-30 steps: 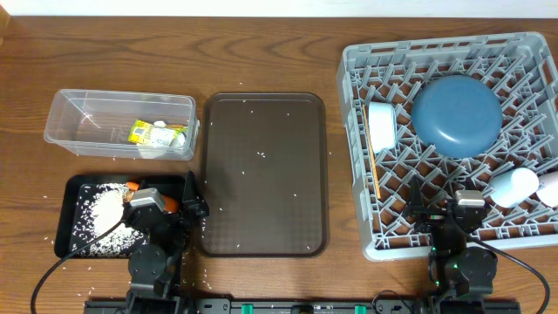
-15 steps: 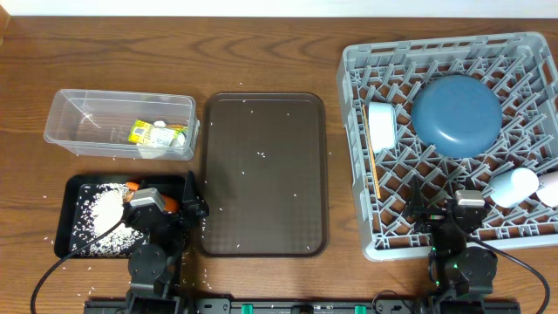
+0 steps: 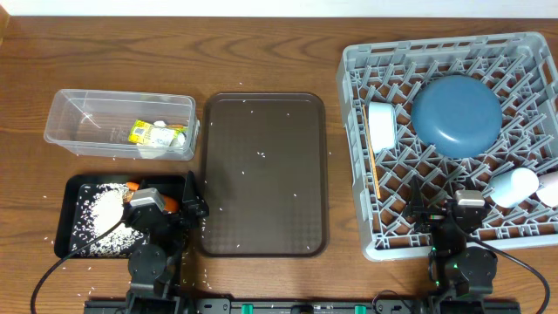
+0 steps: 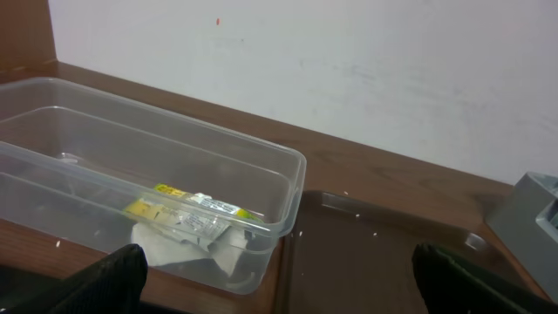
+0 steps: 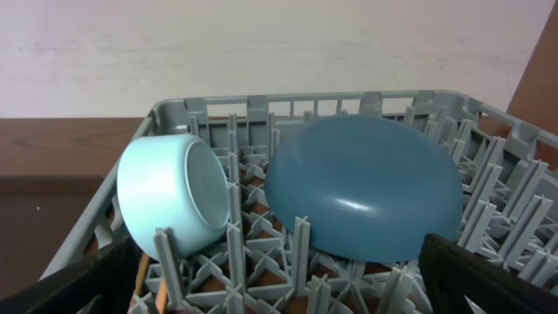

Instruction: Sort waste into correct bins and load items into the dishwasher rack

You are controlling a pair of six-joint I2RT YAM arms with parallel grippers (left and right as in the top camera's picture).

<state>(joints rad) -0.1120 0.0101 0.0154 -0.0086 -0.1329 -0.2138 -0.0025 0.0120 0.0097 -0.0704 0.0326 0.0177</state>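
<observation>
The grey dishwasher rack (image 3: pixel 528 78) at the right holds the blue plate (image 3: pixel 456 115), the white bowl with a light-blue outside (image 3: pixel 381 125) on its side, a pale cup (image 3: pixel 513 186) and another pale cup (image 3: pixel 550 188) at the right edge. The plate (image 5: pixel 364 187) and bowl (image 5: pixel 173 196) also show in the right wrist view. The clear box (image 3: pixel 78 109) holds the yellow-green wrapper (image 3: pixel 142 132) and crumpled white paper (image 3: pixel 162 141). The black tray (image 3: pixel 66 228) holds rice (image 3: pixel 104 209) and a carrot (image 3: pixel 132 186). My left gripper (image 3: pixel 167 208) is open and empty by the black tray. My right gripper (image 3: pixel 459 214) is open and empty over the rack's near edge. No brown lump shows.
A large dark-brown serving tray (image 3: pixel 264 173) lies in the middle with a few rice grains on it. Loose grains are scattered on the wood around the black tray. The left wrist view shows the clear box (image 4: pixel 288 187) and the serving tray's edge (image 4: pixel 392 253).
</observation>
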